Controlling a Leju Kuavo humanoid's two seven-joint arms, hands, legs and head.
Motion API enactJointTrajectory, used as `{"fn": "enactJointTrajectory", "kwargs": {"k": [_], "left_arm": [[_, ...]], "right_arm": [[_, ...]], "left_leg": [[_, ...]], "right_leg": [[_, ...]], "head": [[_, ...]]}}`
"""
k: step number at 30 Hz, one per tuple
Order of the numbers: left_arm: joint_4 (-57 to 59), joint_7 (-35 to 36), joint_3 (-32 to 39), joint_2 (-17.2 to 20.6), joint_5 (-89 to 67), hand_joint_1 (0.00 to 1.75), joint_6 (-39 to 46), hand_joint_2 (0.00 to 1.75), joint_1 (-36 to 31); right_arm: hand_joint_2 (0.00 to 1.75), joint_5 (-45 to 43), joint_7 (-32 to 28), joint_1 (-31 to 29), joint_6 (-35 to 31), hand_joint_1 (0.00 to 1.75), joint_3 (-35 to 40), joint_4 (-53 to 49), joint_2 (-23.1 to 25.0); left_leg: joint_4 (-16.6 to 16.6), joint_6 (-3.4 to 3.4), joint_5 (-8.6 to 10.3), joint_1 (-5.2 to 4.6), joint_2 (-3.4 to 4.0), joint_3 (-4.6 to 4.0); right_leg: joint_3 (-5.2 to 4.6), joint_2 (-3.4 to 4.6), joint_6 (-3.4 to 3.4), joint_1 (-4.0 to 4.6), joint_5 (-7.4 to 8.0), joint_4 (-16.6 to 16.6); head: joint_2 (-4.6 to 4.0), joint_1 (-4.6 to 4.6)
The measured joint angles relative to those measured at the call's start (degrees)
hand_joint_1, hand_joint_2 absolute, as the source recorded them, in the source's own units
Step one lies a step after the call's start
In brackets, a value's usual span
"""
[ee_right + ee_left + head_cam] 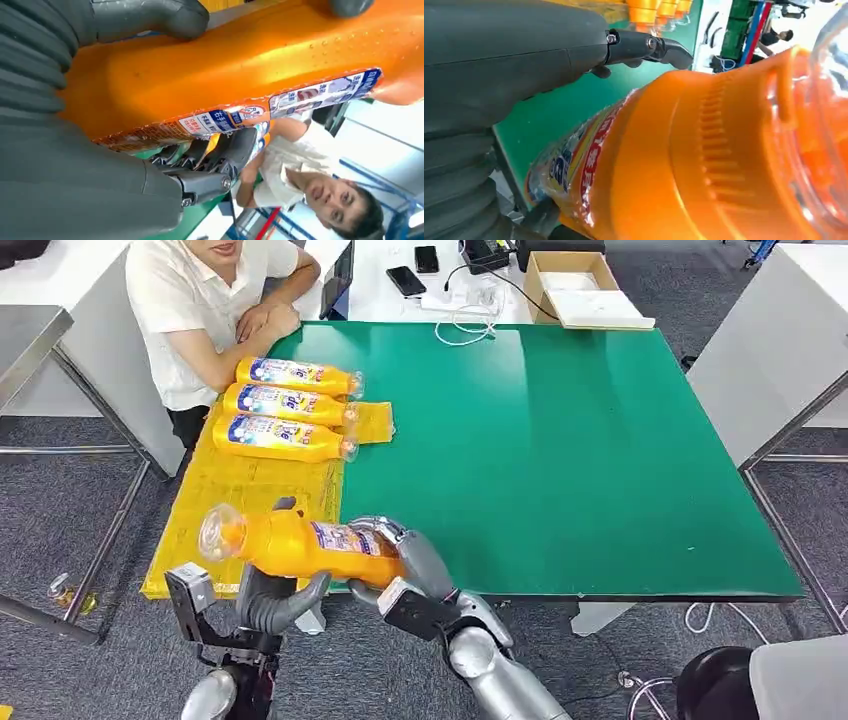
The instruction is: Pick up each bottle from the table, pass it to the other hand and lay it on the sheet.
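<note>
Green table [560, 440], with a yellow sheet [240, 490] along its 9 o'clock edge carrying three bottles [285, 405] in a row at 11 o'clock (a seated person just beyond them). Fourth bottle [300, 545] held in the air over the near edge, long axis running 9 to 3 o'clock, clear cap toward 9. Right hand [395, 560] is wrapped around its labelled base end. Left hand [275, 600] sits beneath the cap end, fingers apart and cupped, nearer the sheet; whether it touches the bottle cannot be told.
</note>
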Motion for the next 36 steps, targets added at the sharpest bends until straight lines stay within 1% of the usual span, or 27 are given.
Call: {"fn": "enactJointTrajectory", "kwargs": {"k": [8,9,11,12,13,14,18,21,25,27,28,29,31,32,35,36], "left_arm": [[-0.04,-2.19,-0.50,-0.63,0.81,0.00,-1.42,1.75,-0.90],[-0.04,-2.17,-0.50,-0.74,1.94,0.24,-2.16,1.75,-0.97],[-0.04,-1.44,-0.50,-0.85,5.17,0.66,-4.53,1.75,-1.28],[-0.02,-0.70,-0.48,-0.90,7.20,0.72,-6.22,1.75,-1.37],[0.00,-0.53,-0.37,-0.90,8.29,1.45,-7.17,1.75,-1.42],[0.06,-0.35,-0.22,-0.87,8.98,1.73,-8.02,1.75,-1.46],[0.66,0.61,0.13,-0.63,10.97,1.75,-11.61,1.75,-1.61],[1.36,0.07,0.44,-0.07,10.05,1.75,-14.10,1.75,-1.85],[1.42,-0.09,0.50,0.00,9.90,1.75,-14.36,1.75,-1.83],[1.42,-0.55,0.81,0.59,9.22,1.75,-15.17,1.75,-1.35],[1.42,-0.53,0.83,0.61,9.20,1.75,-15.21,1.75,-1.32],[1.42,-0.39,0.90,0.66,9.20,1.75,-15.23,1.75,-1.14],[1.42,-0.05,1.07,0.65,9.29,1.75,-15.39,1.75,-0.92],[1.42,0.15,1.14,0.68,9.36,1.75,-15.59,1.75,-0.89],[1.42,0.59,1.29,0.70,9.36,1.75,-15.87,1.75,-0.76],[1.42,0.68,1.29,0.70,9.38,1.75,-15.96,1.75,-0.76]], "right_arm": [[1.75,-0.74,-0.39,-0.99,0.37,1.75,2.45,1.20,0.04],[1.75,-1.35,-0.72,-1.09,0.76,1.75,2.60,1.40,0.04],[1.75,-2.50,-1.07,-1.29,1.55,1.75,2.98,1.86,0.20],[1.75,-2.93,-1.27,-1.40,1.62,1.75,3.26,2.21,0.46],[1.75,-3.13,-1.42,-1.58,1.62,1.75,3.35,2.36,0.55],[1.75,-3.32,-1.51,-1.78,1.62,1.75,3.48,2.60,0.59],[1.75,-3.89,-2.19,-2.53,1.62,1.75,3.92,3.67,0.79],[1.75,-4.02,-2.84,-2.86,1.62,1.75,4.05,4.44,0.81],[1.75,-4.02,-2.91,-2.87,1.62,1.75,4.07,4.48,0.81],[1.75,-3.96,-3.26,-2.69,1.71,1.40,4.40,4.66,0.83],[1.75,-3.96,-3.26,-2.65,1.73,0.93,4.40,4.66,0.85],[1.75,-3.96,-3.26,-2.63,1.75,0.37,4.40,4.66,0.94],[1.75,-4.11,-3.19,-2.42,2.40,0.37,4.42,4.55,0.96],[1.75,-4.37,-3.04,-2.27,3.15,0.00,4.48,4.39,1.01],[1.75,-5.12,-2.56,-2.17,4.37,0.00,4.53,3.89,1.16],[0.00,-5.23,-2.49,-2.17,4.42,0.00,4.53,3.76,1.22]], "left_leg": [[0.00,0.00,0.00,0.00,-0.01,-0.01],[0.00,0.00,0.00,0.00,-0.01,-0.01],[0.00,0.00,0.00,0.00,-0.02,-0.01],[0.00,0.00,0.00,0.00,-0.02,-0.01],[0.00,0.00,0.00,0.00,0.00,-0.01],[0.00,0.00,0.00,0.00,0.00,-0.01],[0.00,0.00,0.00,0.00,-0.01,-0.01],[0.00,0.00,0.00,0.00,0.00,-0.01],[0.00,0.00,0.00,0.00,0.00,-0.01],[0.00,0.00,0.00,0.00,-0.02,-0.03],[0.00,0.00,0.00,0.00,-0.02,-0.03],[0.00,0.00,0.00,0.00,-0.01,-0.03],[0.00,0.00,0.00,0.00,-0.02,-0.03],[0.00,0.00,0.00,0.00,-0.03,-0.03],[0.00,0.00,0.00,0.00,-0.02,-0.02],[0.00,0.00,0.00,0.00,-0.02,-0.02]], "right_leg": [[-0.01,0.00,0.00,0.00,0.00,0.00],[-0.01,0.00,0.00,0.00,0.00,0.00],[0.00,-0.01,0.00,0.00,0.00,0.00],[-0.01,0.00,0.00,0.00,0.00,0.00],[-0.01,0.00,0.00,0.00,0.00,0.00],[-0.01,0.00,0.00,0.00,0.00,0.00],[-0.01,0.00,0.00,0.00,0.00,0.00],[-0.01,0.00,0.00,0.00,0.00,0.01],[-0.01,0.00,0.00,0.00,0.00,0.01],[-0.02,-0.01,0.00,0.00,0.00,0.00],[-0.01,-0.01,0.00,0.00,0.00,0.00],[-0.02,0.00,0.00,0.00,0.00,0.00],[-0.02,-0.01,0.00,0.00,0.00,0.00],[-0.01,-0.01,0.00,0.00,0.00,0.00],[-0.01,-0.01,0.00,0.00,0.00,0.00],[-0.02,-0.01,0.00,0.00,0.00,0.00]], "head": [[0.00,0.02],[0.00,0.00],[0.00,0.02],[0.00,0.00],[0.00,0.00],[0.00,0.00],[0.00,0.00],[0.00,-0.02],[0.00,-0.02],[0.00,0.02],[0.00,0.00],[0.00,0.00],[0.00,0.02],[0.00,0.00],[0.00,0.02],[0.00,0.02]]}}
